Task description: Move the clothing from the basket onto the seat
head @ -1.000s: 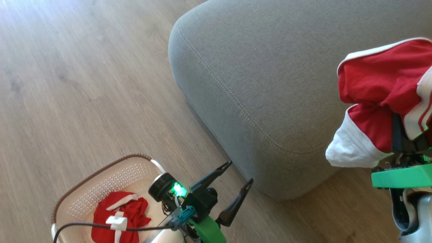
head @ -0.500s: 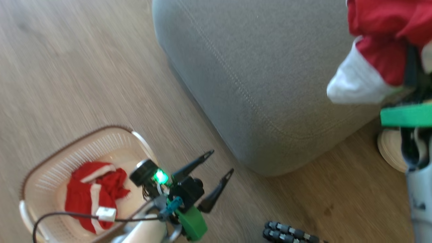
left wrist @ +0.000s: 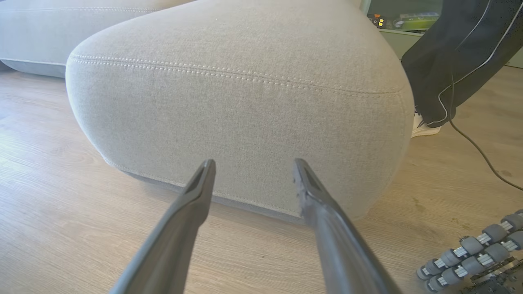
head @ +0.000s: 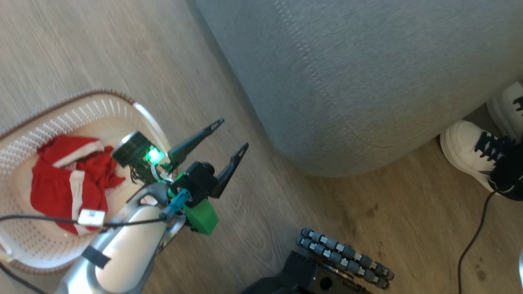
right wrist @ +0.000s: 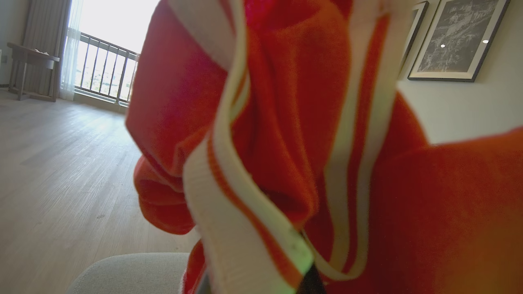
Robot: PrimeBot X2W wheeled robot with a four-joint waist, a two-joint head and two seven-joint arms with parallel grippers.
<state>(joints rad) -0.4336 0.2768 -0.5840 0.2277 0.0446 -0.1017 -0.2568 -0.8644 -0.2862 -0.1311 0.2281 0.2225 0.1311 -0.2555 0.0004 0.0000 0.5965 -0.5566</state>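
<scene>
The cream basket [head: 83, 114] stands on the floor at the left of the head view, with a crumpled red garment [head: 57, 192] with white bands in it. My left gripper [head: 233, 133] hovers open and empty between the basket and the grey seat [head: 367, 81]; in its wrist view the left gripper [left wrist: 253, 163] points at the seat's [left wrist: 245, 90] stitched front. In the right wrist view, the other red garment [right wrist: 286, 122], with white red-striped trim, hangs right before the lens, with my right gripper shut on it. Only dark slivers of its two fingers [right wrist: 311, 282] show. A seat corner [right wrist: 130, 271] lies below.
A person's white shoes [head: 470, 159] and dark trouser legs [left wrist: 449, 61] stand by the seat's right end, with a thin black cable [head: 470, 245] on the floor. My base's grey rollers [head: 343, 253] sit at the bottom. Wooden floor surrounds the basket.
The head camera has tilted down and turned, so basket and seat shifted up the picture. The right gripper with its garment left the head view at the upper right. Shoes and rollers came in.
</scene>
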